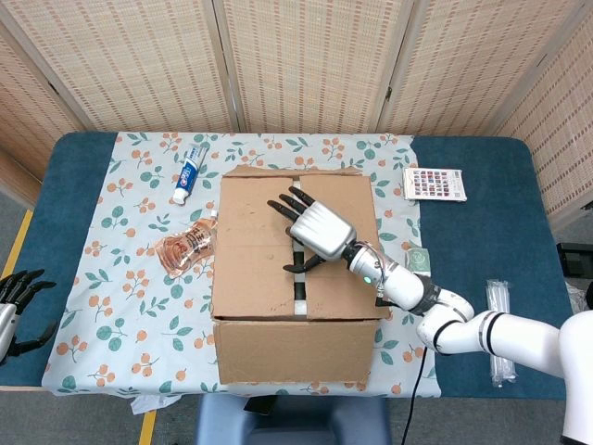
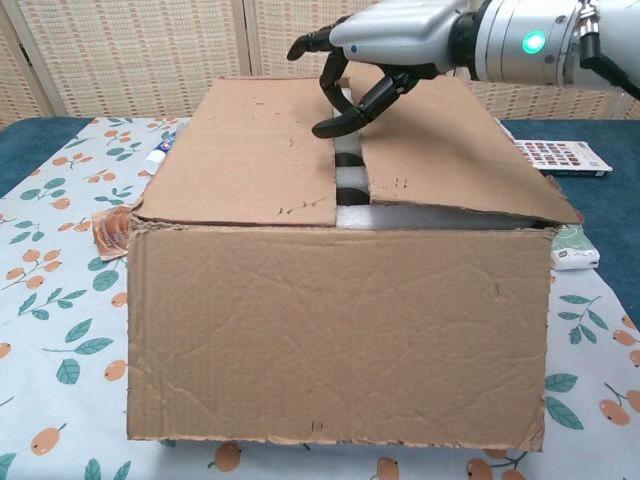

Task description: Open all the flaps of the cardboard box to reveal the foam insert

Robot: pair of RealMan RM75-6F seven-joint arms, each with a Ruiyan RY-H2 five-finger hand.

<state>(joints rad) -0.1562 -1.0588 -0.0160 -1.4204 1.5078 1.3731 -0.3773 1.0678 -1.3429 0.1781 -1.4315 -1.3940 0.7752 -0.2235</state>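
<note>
The right hand (image 1: 317,229) hooks its curled fingers (image 2: 345,118) under the seam edge of the right flap (image 2: 440,150), directly below its palm. The flap is light, stiff cardboard that hinges freely; take hold at the free edge. Foam (image 2: 400,216) shows beneath. The left hand (image 1: 17,295) is spread and idle.

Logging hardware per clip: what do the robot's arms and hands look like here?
The right hand has a silver metallic back and black fingers. Its silver wrist carries a green indicator light; the arm is white with black joint bands. The left hand shows black fingers.
</note>
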